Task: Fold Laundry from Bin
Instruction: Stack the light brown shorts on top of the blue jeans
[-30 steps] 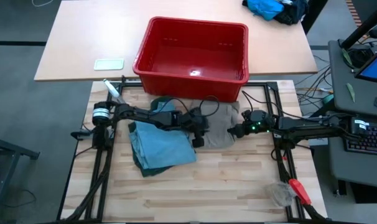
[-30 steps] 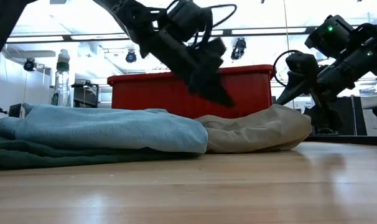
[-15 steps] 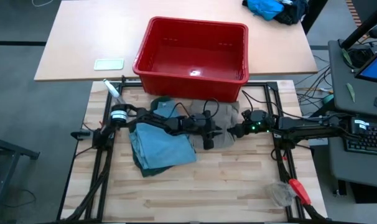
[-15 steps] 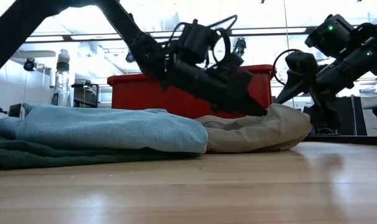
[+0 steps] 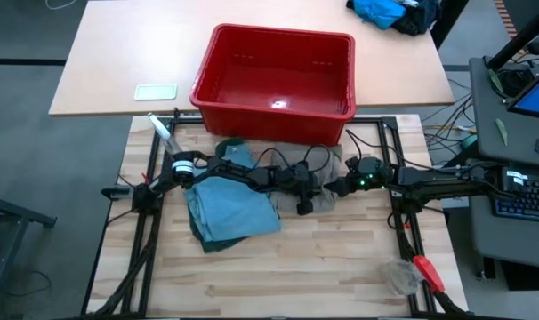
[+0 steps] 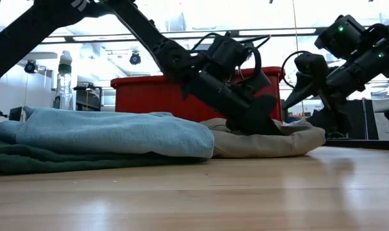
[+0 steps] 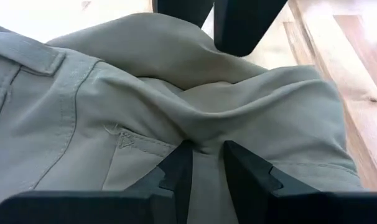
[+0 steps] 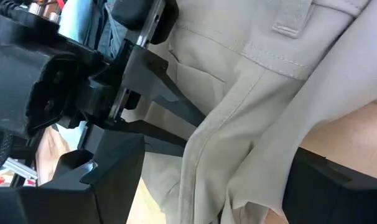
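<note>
Khaki garment [image 5: 327, 173] lies at the frame's centre, below the red bin [image 5: 276, 73]. Left gripper [image 7: 204, 158] rests on it with narrow fingers slightly apart. Right gripper [image 5: 338, 186], fingers wide, straddles its right edge.

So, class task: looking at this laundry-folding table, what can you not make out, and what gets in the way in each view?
- High view: most of the khaki cloth garment lies under both dark arms.
- Low view: the inside of the bright red plastic bin is hidden by its own wall.
- Left wrist view: the left gripper fingers rest slightly apart on the cloth; the garment's type is cut off.
</note>
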You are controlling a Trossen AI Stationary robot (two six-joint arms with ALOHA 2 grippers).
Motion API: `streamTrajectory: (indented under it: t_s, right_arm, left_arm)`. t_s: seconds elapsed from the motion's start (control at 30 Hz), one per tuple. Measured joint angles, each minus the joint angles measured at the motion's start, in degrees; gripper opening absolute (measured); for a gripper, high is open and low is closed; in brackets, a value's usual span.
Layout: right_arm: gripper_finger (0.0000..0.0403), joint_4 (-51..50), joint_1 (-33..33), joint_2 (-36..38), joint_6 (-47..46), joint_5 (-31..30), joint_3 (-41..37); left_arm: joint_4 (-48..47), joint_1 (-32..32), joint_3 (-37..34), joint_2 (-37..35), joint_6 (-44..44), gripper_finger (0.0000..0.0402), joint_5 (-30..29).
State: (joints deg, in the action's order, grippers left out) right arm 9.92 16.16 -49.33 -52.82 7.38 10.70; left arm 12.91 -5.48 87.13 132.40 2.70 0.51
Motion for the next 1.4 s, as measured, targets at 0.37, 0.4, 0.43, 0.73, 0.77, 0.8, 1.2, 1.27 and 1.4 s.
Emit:
streamTrajectory:
  t_s: [0.37, 0.4, 0.43, 0.73, 0.77, 0.8, 1.2, 1.27, 1.4]
  right_arm:
    - [0.0309, 3.93, -0.02, -8.94, 0.14, -3.74, 0.00]
    - [0.0309, 6.28, -0.02, -10.19, 0.15, -3.38, 0.00]
    - [0.0309, 8.20, 0.00, -11.43, 0.16, -3.09, 0.00]
    - [0.0302, 15.87, -0.02, -23.63, 0.24, -4.11, 2.66]
    - [0.0299, 16.58, -0.02, -24.97, 0.60, -4.34, 3.17]
    - [0.0295, 17.00, 0.00, -26.07, 1.16, -4.43, 3.71]
    - [0.0090, 17.75, -0.04, -29.51, 3.33, -5.83, 5.27]
    - [0.0042, 17.22, 0.00, -29.33, 4.33, -6.35, 5.11]
    - [0.0024, 14.84, 0.00, -28.02, 5.49, -5.77, 5.11]
  left_arm:
    - [0.59, 0.00, 0.18, 0.00, -0.20, 0.0077, -0.04]
    - [0.61, 0.00, 0.16, 0.00, -0.21, 0.0077, -0.06]
    - [0.62, 0.00, 0.16, 0.00, -0.22, 0.0077, -0.06]
    - [-0.30, -0.07, -0.06, 0.11, -0.41, 0.0078, -0.59]
    - [-0.55, -0.10, -0.15, 0.11, -0.45, 0.0078, -0.76]
    - [-0.84, -0.12, -0.17, 0.11, -0.49, 0.0078, -0.89]
    - [-5.70, -0.14, 0.03, -0.61, -1.88, 0.0078, -0.13]
    - [-6.31, 0.17, 0.07, -1.60, -1.75, 0.0078, 0.93]
    - [-8.24, 0.33, 0.18, -3.95, -1.71, 0.0078, 1.22]
